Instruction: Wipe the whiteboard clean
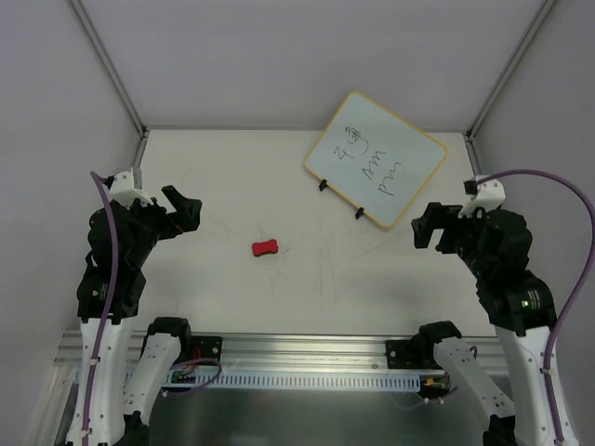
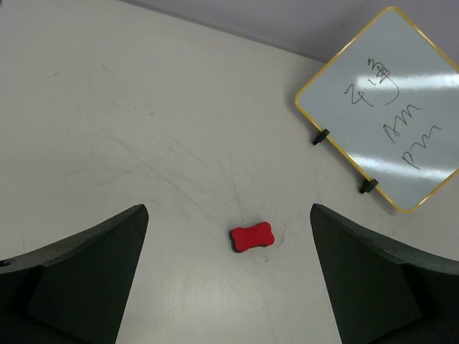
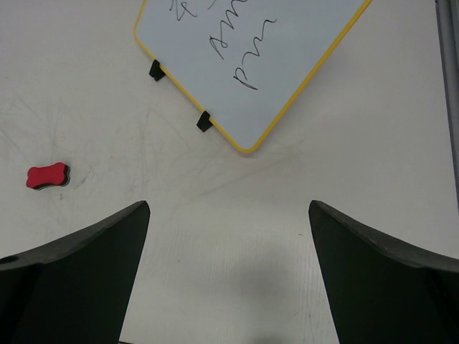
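One red eraser (image 1: 266, 247) lies straight ahead of our left hand (image 1: 182, 210), far nearer than our right hand (image 1: 429, 229), which faces the whiteboard (image 1: 376, 158); both spread wide, empty.

We see a whiteboard (image 1: 376, 158) with a white face, pale blue-grey in the wrist views, carrying three lines of thin black handwritten scribble. Its narrow frame is yellow to tan, and the two clips (image 1: 323, 185) on one edge are black. The eraser (image 1: 266, 247) is bright red on top with a dark layer beneath. The table (image 1: 232, 177) is cream-white, streaked with faint grey scuffs. We find the left gripper (image 1: 182, 208) and the right gripper (image 1: 427, 227) matt black, on arms of black and white segments. The cables (image 1: 110, 242) along them are purple, the rail (image 1: 307, 351) is silver-grey, and the walls (image 1: 279, 56) are pale grey.
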